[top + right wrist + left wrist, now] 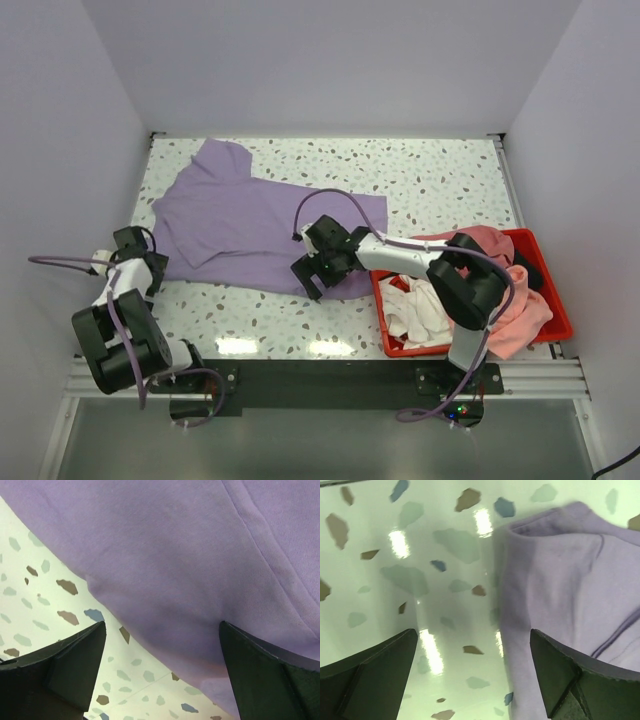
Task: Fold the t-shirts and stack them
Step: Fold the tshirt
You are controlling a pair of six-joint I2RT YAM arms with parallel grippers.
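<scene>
- While both grippers stand wide open and hold nothing, the fold is not yet begun, so any fault would come from the first pinch.
- Left gripper [143,252] hangs low at the left edge of the lavender shirt [250,225]; its wrist view shows one finger over cloth and the other over bare table [440,190]. Closing there could nip only the seam, and the thin hold might slip as it lifts.
- Right gripper [312,272] hovers over the shirt's near hem, cloth under one finger and table under the other. It may catch one layer alone and leave the lower one dragging.
- If one side rises before the other, the shirt would likely twist and fold crooked.
- The hem lies close to the bin [535,255], so a wide sweep by the right arm could knock it.
- Lavender shirt: soft, plain, spread at a slant across the left and middle of the table, creased, with one sleeve reaching toward the far left corner.
- Pink shirt [525,315] and white shirt [420,310] lie heaped in the bin, the pink one spilling over its near rim.
</scene>
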